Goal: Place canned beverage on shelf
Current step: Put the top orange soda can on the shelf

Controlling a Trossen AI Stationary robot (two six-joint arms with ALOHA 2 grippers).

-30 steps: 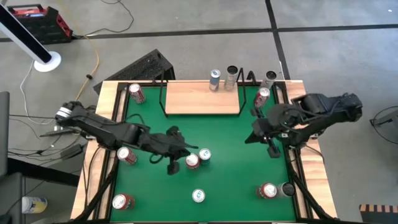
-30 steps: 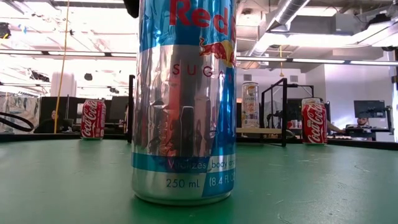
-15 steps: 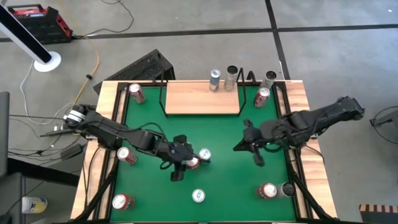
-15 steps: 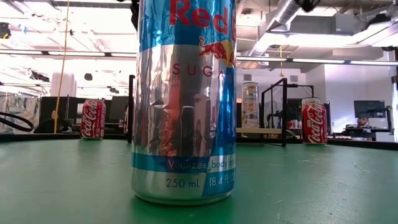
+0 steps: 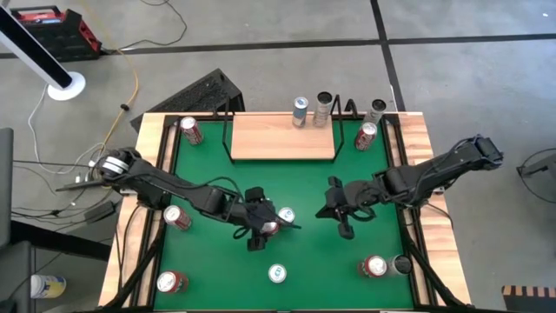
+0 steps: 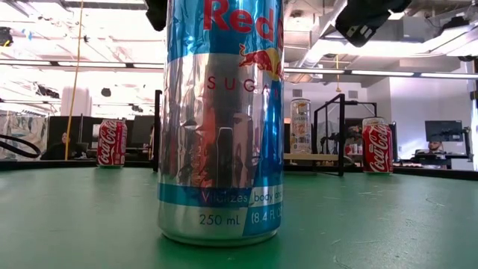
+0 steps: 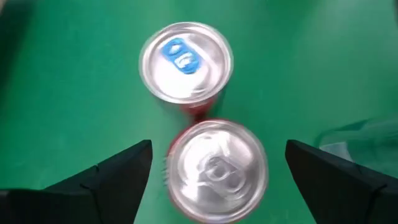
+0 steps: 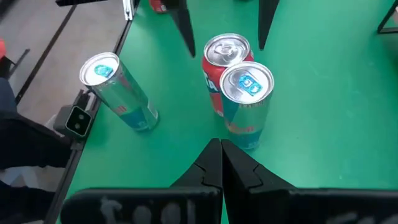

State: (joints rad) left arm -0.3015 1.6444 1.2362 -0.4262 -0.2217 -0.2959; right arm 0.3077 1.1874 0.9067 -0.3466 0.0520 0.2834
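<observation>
The shelf (image 5: 282,135), a light-wood board with black wire ends, lies at the table's far middle. Mid-table stand a red can (image 7: 216,171) and a blue-tabbed silver can (image 7: 185,61), side by side. My left gripper (image 5: 263,229) hovers open over the red can, one finger on each side of its top, touching nothing. My right gripper (image 8: 221,163) is shut, just right of the pair (image 5: 328,209), pointing at the blue-tabbed can (image 8: 247,84). In the low view the dark heads at the top are the left arm (image 6: 157,11) and the right arm (image 6: 366,19).
A tall blue-and-silver can (image 6: 220,119) stands near the front edge (image 5: 277,274). Red cans sit at the far left (image 5: 190,130), far right (image 5: 366,135), left (image 5: 176,217), near left (image 5: 170,281) and near right (image 5: 373,266). Two cans stand on the shelf (image 5: 300,111).
My left gripper has moved down and toward the table's right, over the red can, and has opened. My right gripper, still shut, has sunk and travelled from the right edge toward the table's middle. No can has moved.
</observation>
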